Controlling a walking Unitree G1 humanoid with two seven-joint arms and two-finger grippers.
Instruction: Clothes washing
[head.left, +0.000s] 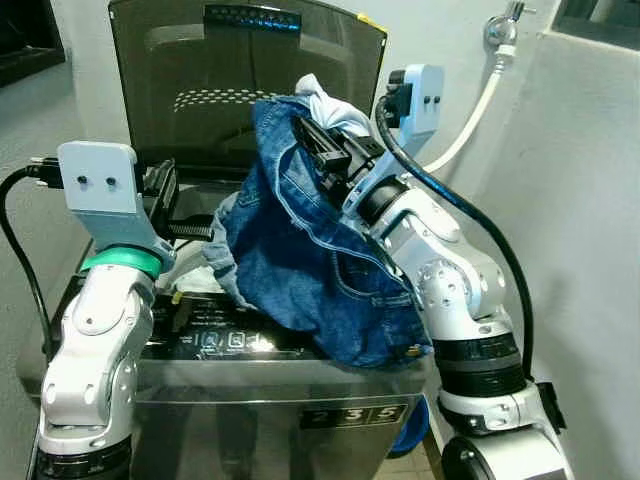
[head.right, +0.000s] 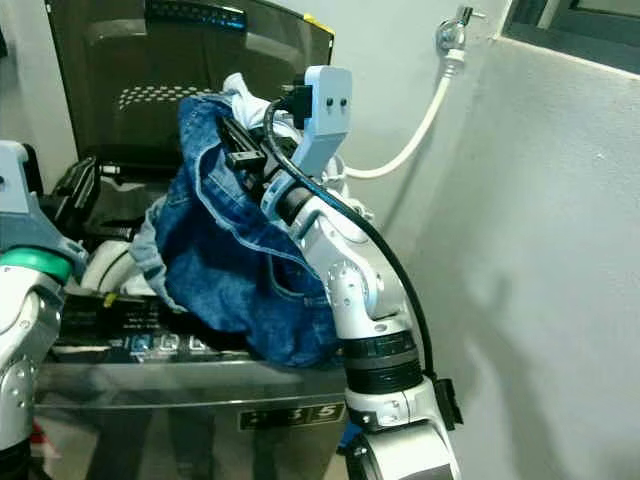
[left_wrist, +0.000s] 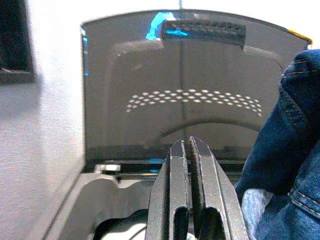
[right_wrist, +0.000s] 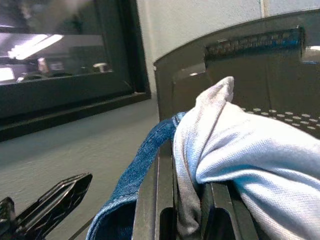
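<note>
Two end effectors are up over the open washing machine (head.left: 250, 390). The right end effector (head.left: 322, 150) has its black fingers (right_wrist: 157, 200) pinched on cloth: a fold of pale blue garment (right_wrist: 240, 150) is clamped between them, with the blue jeans (head.left: 300, 270) bunched alongside. The jeans hang from that grip in a heavy drape, above the tub opening and down over the machine's front edge and control panel (head.left: 225, 340), touching the right forearm. The right arm (head.left: 450, 280) rises from beside the machine's right front corner, elbow bent, with the wrist angled up and back toward the raised dark lid (head.left: 200, 80).

The left end effector (left_wrist: 189, 200) has its fingers pressed together with nothing between them, pointing at the lid across the tub's rear edge. The left arm (head.left: 95, 340) stands at the machine's left front corner, forearm upright, just beside the hanging jeans. A white hose (head.left: 470, 125) runs from a wall tap (head.left: 503, 25) behind the right arm.
</note>
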